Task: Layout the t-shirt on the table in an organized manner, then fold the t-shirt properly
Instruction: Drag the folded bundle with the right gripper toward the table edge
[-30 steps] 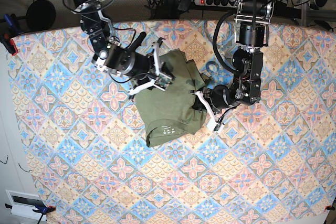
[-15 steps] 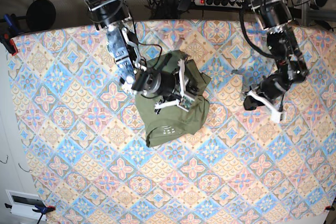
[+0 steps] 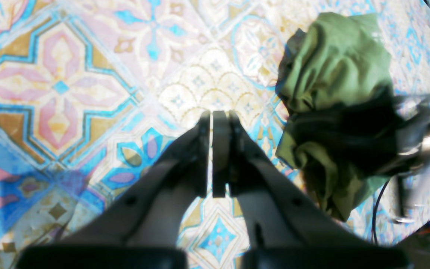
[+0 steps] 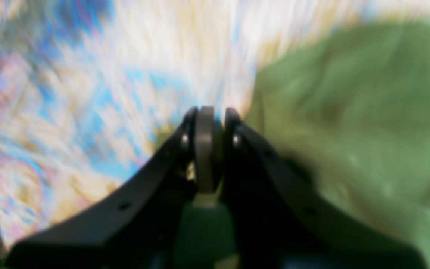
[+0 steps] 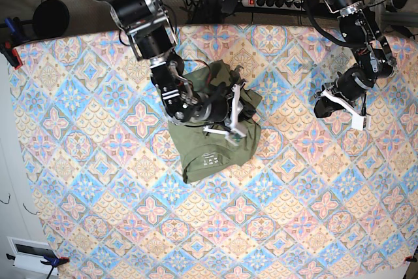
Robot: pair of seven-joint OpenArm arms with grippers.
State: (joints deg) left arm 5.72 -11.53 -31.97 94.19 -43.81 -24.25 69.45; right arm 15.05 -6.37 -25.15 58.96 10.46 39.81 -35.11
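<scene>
Big rectangular counter (image 5: 98,181) w/ a cloth of pink, blue and cream diamond tiles fills most of the base view, top edge near the upper frame, cables and a power strip (image 5: 271,1) beyond it.

Olive-green short-sleeved cotton t-shirt (image 5: 219,148) sits bunched just above and left of frame centre in the base view, not spread flat; a folded edge w/ small pale label print faces the lower side. In the left wrist view it shows as a crumpled heap at upper right; in the right wrist view it's a blurred green mass filling the right half.

Right arm comes down from upper left of the base view, black w/ white parts, and its right hand (image 5: 236,110) sits over the right part of the shirt heap. Right wrist view is heavily blurred: jaws look nearly together at frame centre, at the shirt's edge, but can't tell if cloth is pinched.

Left arm hangs from upper right of the base view; left hand (image 5: 356,114) is well apart from the shirt, over bare tiles at centre right. Left wrist view shows its jaws closed, pads together, nothing between them.
</scene>
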